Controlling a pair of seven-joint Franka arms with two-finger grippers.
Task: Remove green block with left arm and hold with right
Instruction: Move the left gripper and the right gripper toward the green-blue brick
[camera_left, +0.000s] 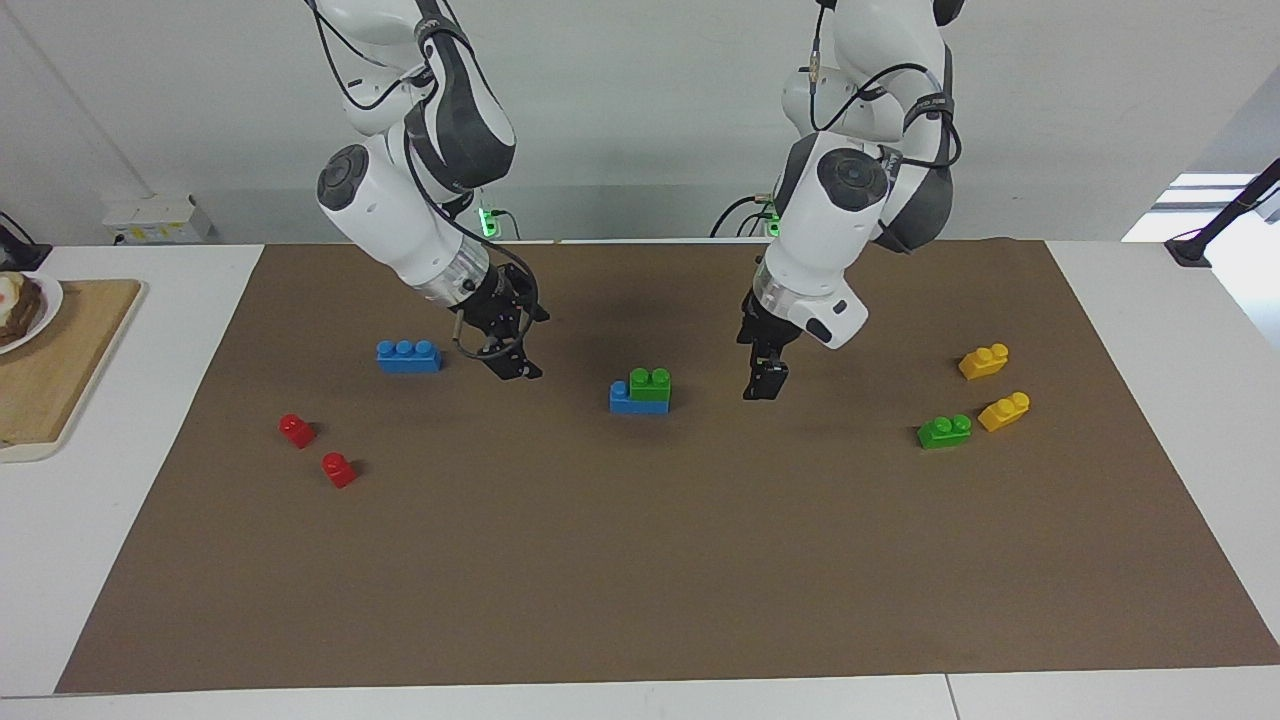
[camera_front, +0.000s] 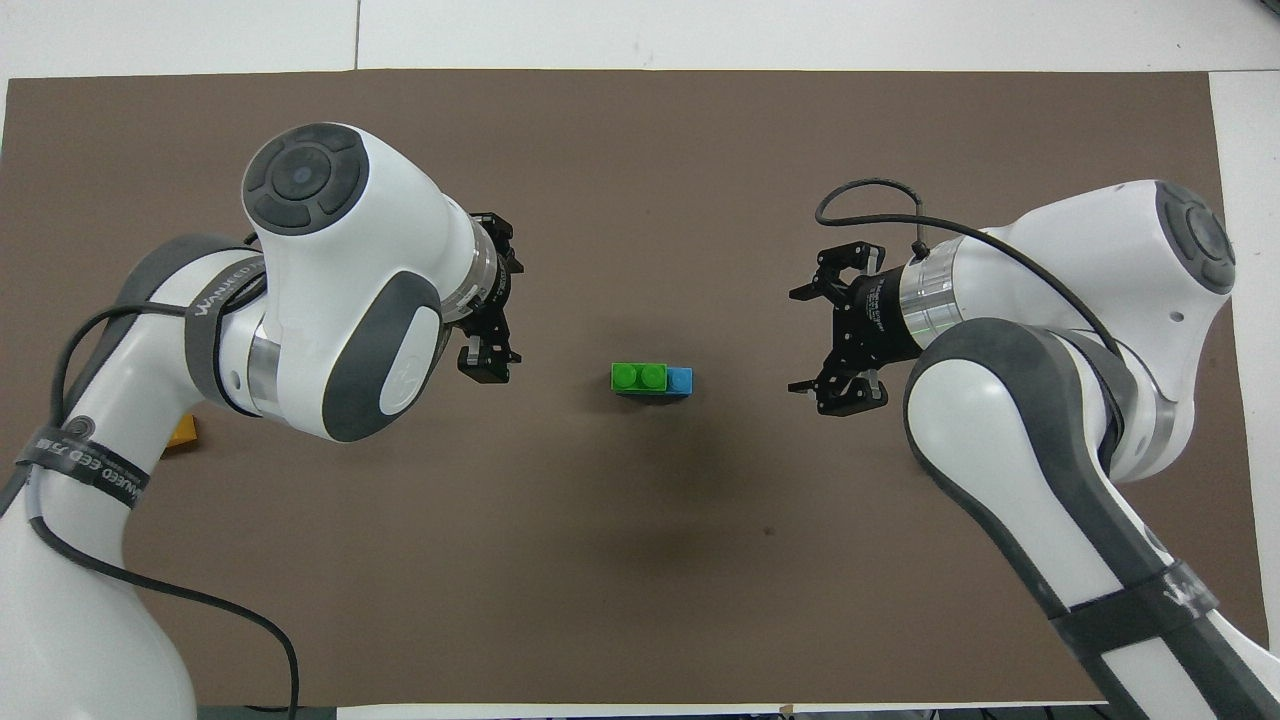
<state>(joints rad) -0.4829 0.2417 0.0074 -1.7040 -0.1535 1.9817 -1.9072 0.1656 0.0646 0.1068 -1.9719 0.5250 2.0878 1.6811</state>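
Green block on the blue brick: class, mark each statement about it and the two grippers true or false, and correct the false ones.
1. The green block sits on a blue brick. True.
2. The left gripper holds the green block. False: it hangs beside the stack, holding nothing.
3. The right gripper is open. True.
4. Another green brick lies beside the red bricks. False: it lies beside a yellow brick.
5. The right gripper grips the stack's blue brick. False: it is apart from it.
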